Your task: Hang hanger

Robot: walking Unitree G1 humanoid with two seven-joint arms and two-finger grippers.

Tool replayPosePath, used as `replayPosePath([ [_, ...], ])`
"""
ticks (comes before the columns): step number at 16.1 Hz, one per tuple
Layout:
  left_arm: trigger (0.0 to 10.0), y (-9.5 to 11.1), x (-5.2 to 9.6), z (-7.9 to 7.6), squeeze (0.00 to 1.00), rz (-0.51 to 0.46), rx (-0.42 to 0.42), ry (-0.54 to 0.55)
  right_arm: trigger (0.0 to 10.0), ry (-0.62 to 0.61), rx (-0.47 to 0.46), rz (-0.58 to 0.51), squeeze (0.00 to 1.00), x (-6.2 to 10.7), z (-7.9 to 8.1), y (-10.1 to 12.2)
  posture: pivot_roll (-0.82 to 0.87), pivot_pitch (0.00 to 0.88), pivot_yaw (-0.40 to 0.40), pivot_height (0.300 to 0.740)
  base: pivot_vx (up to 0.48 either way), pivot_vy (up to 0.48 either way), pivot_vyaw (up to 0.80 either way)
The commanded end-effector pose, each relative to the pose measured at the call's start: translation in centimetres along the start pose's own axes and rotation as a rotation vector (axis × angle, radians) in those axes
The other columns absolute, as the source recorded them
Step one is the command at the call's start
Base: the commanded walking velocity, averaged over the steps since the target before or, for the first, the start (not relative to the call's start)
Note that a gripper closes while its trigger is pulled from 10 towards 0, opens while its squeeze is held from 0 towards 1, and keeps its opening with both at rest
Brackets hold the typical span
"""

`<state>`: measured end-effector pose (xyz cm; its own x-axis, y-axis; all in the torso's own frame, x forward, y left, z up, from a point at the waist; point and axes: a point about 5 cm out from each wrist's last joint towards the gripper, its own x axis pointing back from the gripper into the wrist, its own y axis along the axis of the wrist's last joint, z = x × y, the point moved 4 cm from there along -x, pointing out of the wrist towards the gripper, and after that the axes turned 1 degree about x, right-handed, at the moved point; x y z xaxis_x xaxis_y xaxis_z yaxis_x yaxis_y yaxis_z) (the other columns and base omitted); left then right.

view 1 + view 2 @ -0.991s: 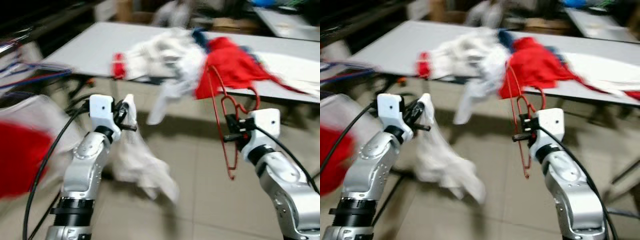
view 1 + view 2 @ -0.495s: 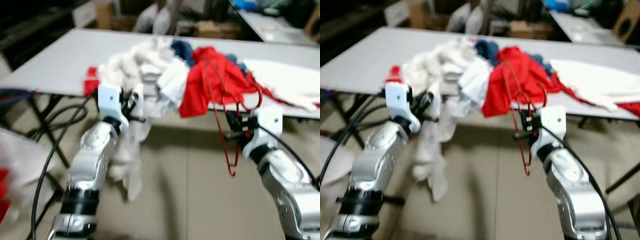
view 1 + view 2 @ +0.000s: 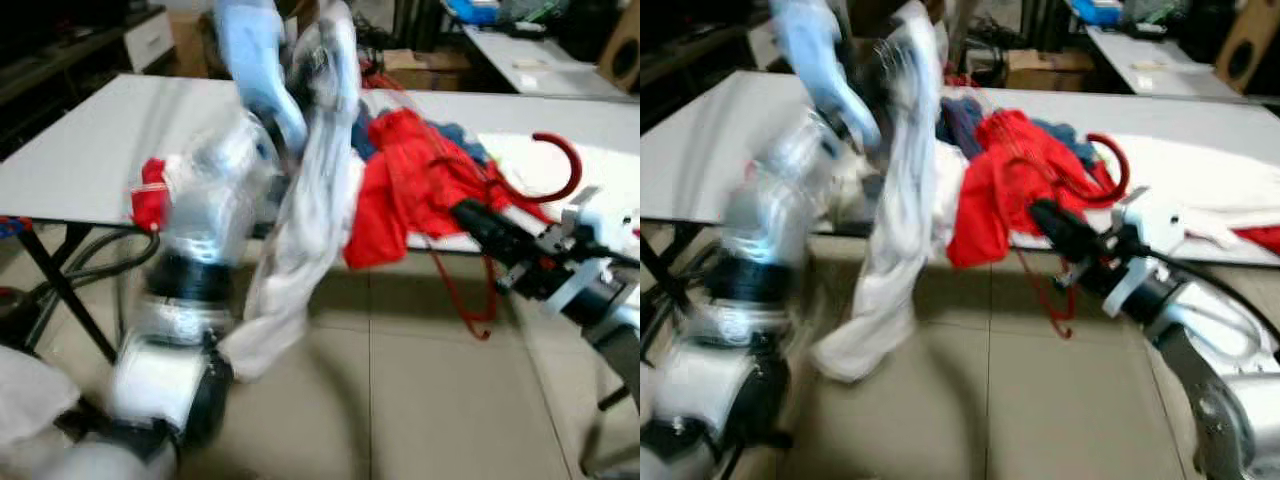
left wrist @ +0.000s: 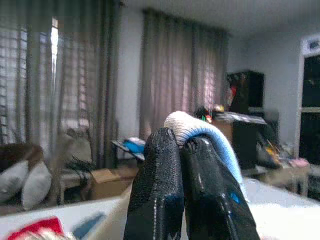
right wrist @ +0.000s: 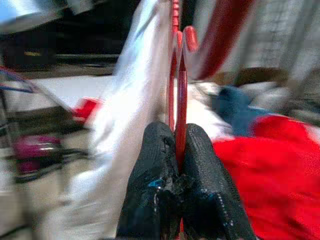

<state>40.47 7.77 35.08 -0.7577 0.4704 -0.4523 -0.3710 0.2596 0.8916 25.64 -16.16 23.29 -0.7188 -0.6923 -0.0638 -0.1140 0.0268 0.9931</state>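
Two grippers are at work above the tiled floor (image 3: pixel 420 400). The right gripper (image 3: pixel 478 222) has its fingers (image 5: pixel 200 175) closed on the red hanger (image 3: pixel 553 175), held in front of the grey worktop (image 3: pixel 70 150) with the hook uppermost. The left gripper (image 4: pixel 182 150), raised high and blurred, pinches a white garment (image 3: pixel 300 260) that hangs beside the heap of red and white clothes (image 3: pixel 410 180) on the worktop.
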Motion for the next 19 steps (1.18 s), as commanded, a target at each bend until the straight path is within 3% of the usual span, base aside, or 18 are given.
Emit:
replayPosePath([
  [1,10.0,2.2,-1.4,-0.6,0.00,-0.057,0.019,-0.048,10.0,0.074,0.012,-0.061,0.00,1.0,0.6,2.0,0.02,0.000,0.004,0.740,0.375,0.000,0.00],
  [2,10.0,4.8,-2.8,0.0,0.00,-0.102,0.011,-0.063,10.0,0.148,-0.030,-0.122,0.00,1.7,1.3,3.1,0.03,0.000,0.003,0.740,0.375,0.000,0.00],
  [4,10.0,6.2,-3.5,0.5,0.00,-0.114,-0.007,-0.066,10.0,0.197,-0.064,-0.150,0.00,2.2,1.7,3.5,0.04,0.000,0.004,0.740,0.371,0.000,0.00],
  [6,10.0,7.4,-4.3,0.7,0.00,-0.120,-0.027,-0.081,10.0,0.296,-0.098,-0.108,0.00,2.3,3.0,2.9,0.04,0.000,0.010,0.740,0.358,0.000,0.00],
  [7,10.0,8.2,-4.7,0.1,0.00,-0.133,-0.019,-0.114,10.0,0.333,-0.096,-0.054,0.00,1.6,3.6,2.0,0.04,0.000,0.015,0.740,0.360,0.000,0.00],
  [8,10.0,9.7,-5.2,-1.3,0.00,-0.167,-0.002,-0.183,10.0,0.367,-0.053,0.056,0.00,-0.5,4.2,0.0,0.04,0.000,0.019,0.740,0.356,0.000,0.00],
  [11,10.0,12.6,-5.6,-2.4,0.00,-0.239,0.036,-0.246,10.0,0.400,0.039,0.197,0.00,-2.9,3.5,-2.1,0.06,0.000,0.004,0.740,0.344,0.000,0.00],
  [12,10.0,15.1,-5.3,-2.7,0.00,-0.300,0.048,-0.286,10.0,0.264,0.170,0.267,0.00,-5.0,-0.4,-2.4,0.07,0.000,-0.007,0.740,0.341,0.000,0.00],
  [15,10.0,17.6,-4.8,-2.1,0.00,-0.356,0.022,-0.285,10.0,0.026,0.266,0.190,0.00,-7.5,-6.1,1.4,0.09,0.000,-0.030,0.740,0.339,0.000,0.00],
  [17,10.0,19.2,-4.1,-1.3,0.00,-0.391,0.001,-0.272,10.0,-0.167,0.349,0.044,0.00,-9.2,-10.4,7.2,0.09,0.000,-0.035,0.740,0.341,0.000,0.00],
  [19,10.0,20.0,-3.8,-0.6,0.00,-0.411,-0.012,-0.251,10.0,-0.382,0.423,-0.237,0.00,-9.9,-13.3,14.3,0.09,0.000,-0.043,0.740,0.336,0.000,0.00],
])
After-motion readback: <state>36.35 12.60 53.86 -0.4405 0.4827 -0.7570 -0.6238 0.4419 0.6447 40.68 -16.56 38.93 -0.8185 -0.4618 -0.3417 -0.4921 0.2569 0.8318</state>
